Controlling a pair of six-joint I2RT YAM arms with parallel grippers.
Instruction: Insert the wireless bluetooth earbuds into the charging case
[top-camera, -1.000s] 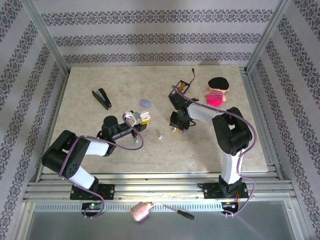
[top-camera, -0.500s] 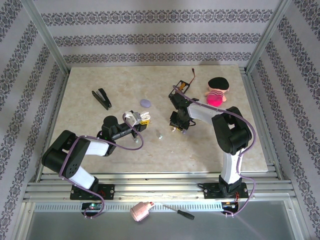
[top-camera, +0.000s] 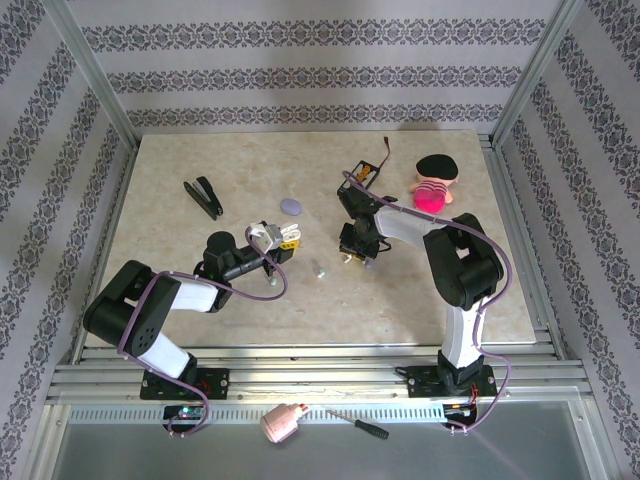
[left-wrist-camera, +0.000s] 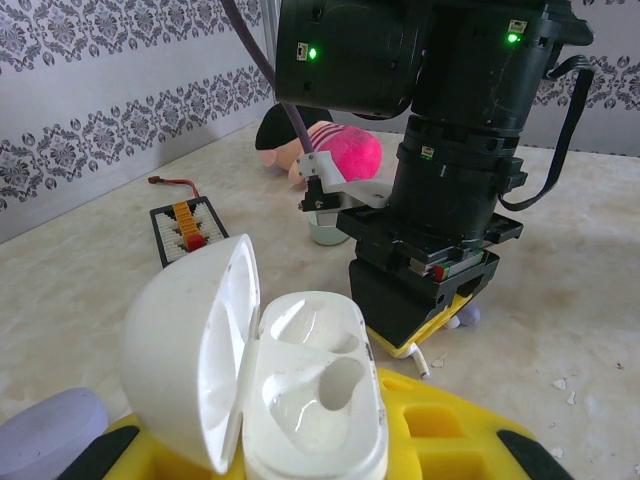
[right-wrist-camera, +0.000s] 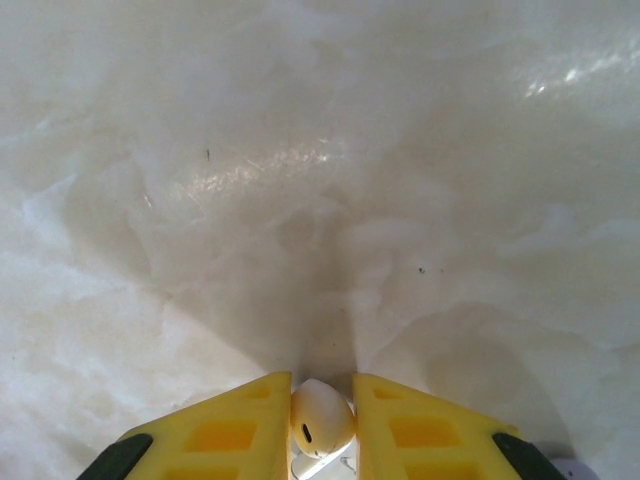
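My left gripper (left-wrist-camera: 312, 445) is shut on the white charging case (left-wrist-camera: 300, 385). The case stands with its lid (left-wrist-camera: 190, 350) swung open to the left and both wells empty. From above, case (top-camera: 264, 235) and left gripper (top-camera: 272, 240) sit left of the table's centre. My right gripper (right-wrist-camera: 322, 390) points straight down at the table, its yellow fingers (right-wrist-camera: 225, 425) on either side of a white earbud (right-wrist-camera: 322, 420) that rests on the surface. In the left wrist view that right gripper (left-wrist-camera: 425, 330) stands just beyond the case, with a white stem (left-wrist-camera: 424, 362) poking out beneath it.
A small pale bit (top-camera: 318, 268) lies between the two grippers. A lavender oval (top-camera: 292, 206) is behind the left gripper. A black battery holder with wires (top-camera: 365, 172), a pink plush doll (top-camera: 433, 185) and a black stapler (top-camera: 204, 196) lie further back.
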